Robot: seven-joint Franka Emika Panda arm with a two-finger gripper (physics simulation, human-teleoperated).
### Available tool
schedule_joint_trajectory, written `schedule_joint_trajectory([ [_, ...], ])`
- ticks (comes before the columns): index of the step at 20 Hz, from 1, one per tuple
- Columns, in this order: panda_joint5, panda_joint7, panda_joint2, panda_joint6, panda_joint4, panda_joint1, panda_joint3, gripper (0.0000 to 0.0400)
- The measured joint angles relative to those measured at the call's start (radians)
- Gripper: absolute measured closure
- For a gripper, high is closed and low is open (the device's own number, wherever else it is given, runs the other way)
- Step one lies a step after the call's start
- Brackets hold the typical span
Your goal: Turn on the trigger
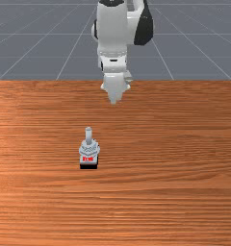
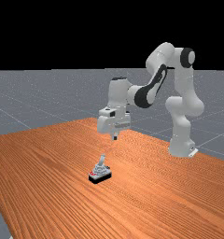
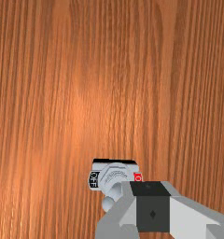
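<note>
In the front view my gripper (image 1: pixel 113 101) hangs near the table's back edge, behind the switch and toward the right. The far view has the gripper (image 2: pixel 115 137) pointing down, clearly higher than the switch (image 2: pixel 100 175) and apart from it. The grey switch (image 1: pixel 89 150) has a black base, a red label facing the front camera and a lever (image 1: pixel 88 135) tilted somewhat toward the arm. Seen from the wrist, the fingers of my gripper (image 3: pixel 152 210) are together, hiding part of the switch (image 3: pixel 115 173); its "OFF" label and the lever's round tip (image 3: pixel 108 204) show beside them.
Around the switch lies the wooden table (image 1: pixel 175 192), with its back edge below the arm in the front view. The arm's base (image 2: pixel 181 147) stands at the far view's right.
</note>
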Motion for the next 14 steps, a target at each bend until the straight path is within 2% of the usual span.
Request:
schedule_joint_trajectory([
  [2,-0.001,0.004,0.030,0.045,-0.016,-0.001,0.001,0.0400],
  [3,0.048,0.021,0.050,0.070,-0.022,-0.009,0.008,0.0400],
  [6,0.064,0.006,-0.033,0.106,-0.154,-0.008,0.003,0.0400],
  [7,-0.002,0.133,-0.050,0.115,-0.176,0.008,-0.010,0.0400],
  [8,0.093,-0.020,-0.048,0.104,-0.172,-0.012,0.004,0.0400],
  [9,0.135,-0.065,-0.046,0.094,-0.168,-0.023,0.005,0.0400],
  [11,0.155,-0.100,-0.044,0.088,-0.164,-0.037,-0.001,0.0400],
  [12,0.138,-0.094,-0.044,0.093,-0.165,-0.041,-0.006,0.0400],
  [13,0.067,-0.036,-0.053,0.166,-0.196,-0.033,-0.016,0.0400],
  [14,0.065,-0.077,-0.041,0.119,-0.173,-0.038,-0.014,0.0400],
])
